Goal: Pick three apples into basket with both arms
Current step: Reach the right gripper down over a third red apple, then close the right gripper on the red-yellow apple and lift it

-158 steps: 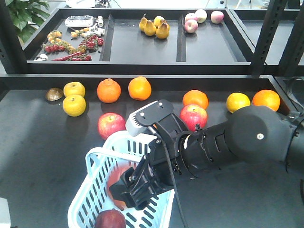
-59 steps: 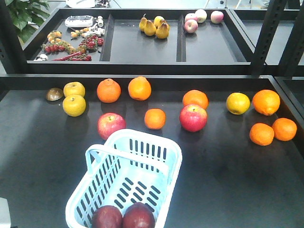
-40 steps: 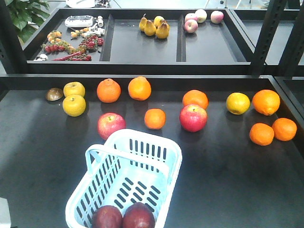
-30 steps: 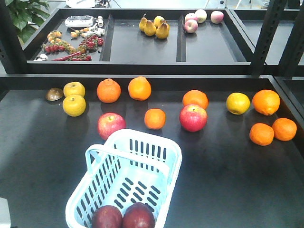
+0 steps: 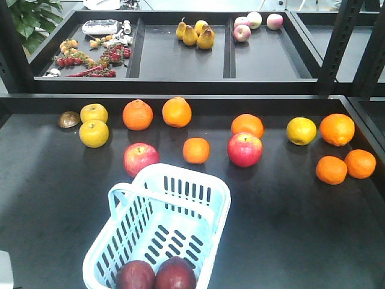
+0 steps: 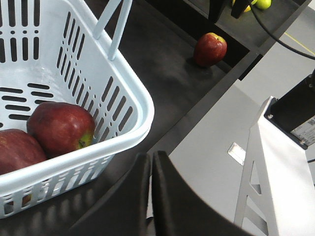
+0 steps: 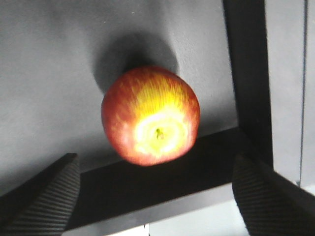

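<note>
The pale blue basket (image 5: 212, 188) stands at the table's front with two dark red apples (image 5: 135, 275) (image 5: 175, 274) in its near end. In the left wrist view the same two apples (image 6: 60, 128) (image 6: 15, 150) lie against the basket (image 6: 142, 105) wall. My left gripper (image 6: 151, 162) is shut and empty, just outside the basket's rim. A third apple (image 6: 210, 49) sits by the table edge. My right gripper (image 7: 157, 196) is open, with a red apple (image 7: 150, 115), yellow round the stem, a little beyond its fingertips. Only a bit of my left arm shows in the front view.
Two brighter red apples (image 5: 141, 158) (image 5: 245, 149), several oranges (image 5: 196, 150) and yellow fruit (image 5: 94, 133) lie across the table behind the basket. A raised shelf (image 5: 180, 84) with pears and peaches runs along the back. Black uprights (image 5: 340, 42) stand at the right.
The right arm, which held an apple over the basket 2.7 s ago, has left the front view. Two apples now lie in the basket. Nothing on the table in the front view has moved in the last second.
</note>
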Robot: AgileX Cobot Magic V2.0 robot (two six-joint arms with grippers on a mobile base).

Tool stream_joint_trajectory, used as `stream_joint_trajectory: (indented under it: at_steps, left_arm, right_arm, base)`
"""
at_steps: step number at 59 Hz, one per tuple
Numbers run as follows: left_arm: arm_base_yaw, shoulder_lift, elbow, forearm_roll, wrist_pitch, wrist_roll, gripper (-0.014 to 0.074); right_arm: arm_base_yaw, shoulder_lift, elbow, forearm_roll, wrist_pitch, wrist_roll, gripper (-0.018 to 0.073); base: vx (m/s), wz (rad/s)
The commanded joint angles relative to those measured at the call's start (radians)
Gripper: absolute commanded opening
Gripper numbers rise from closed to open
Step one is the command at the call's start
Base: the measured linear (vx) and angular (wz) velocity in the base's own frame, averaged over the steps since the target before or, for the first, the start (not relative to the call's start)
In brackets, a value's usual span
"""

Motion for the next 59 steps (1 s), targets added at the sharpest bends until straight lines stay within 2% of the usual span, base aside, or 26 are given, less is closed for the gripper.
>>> stream_joint_trajectory:
  at_steps: [1, 44, 52, 59]
  left_arm:
    - [0.000, 0.002, -0.024, 0.018, 0.001, -0.002, -0.0006]
    - [0.000, 0.002, -0.024, 0.018, 0.001, -0.002, -0.0006]
    - [0.000, 0.002, -0.024, 0.018, 0.001, -0.002, -0.0006]
    - [0.000, 0.002, -0.024, 0.018, 0.001, -0.002, -0.0006]
  right_arm:
    - [-0.005, -0.011, -0.026, -0.030, -0.005, -0.014, 0.0594]
    - [-0.005, 0.224, -0.026, -0.025, -0.024, -0.025, 0.0580]
    - [-0.005, 0.201, -0.026, -0.003, -0.031, -0.029, 0.0482]
    - [-0.005, 0.154, -0.028, 0.046, -0.041, -0.067, 0.0304]
  base:
    - [0.00, 0.00]
    - [0.00, 0.00]
    - [0.00, 0.00]
    - [0.00, 0.00]
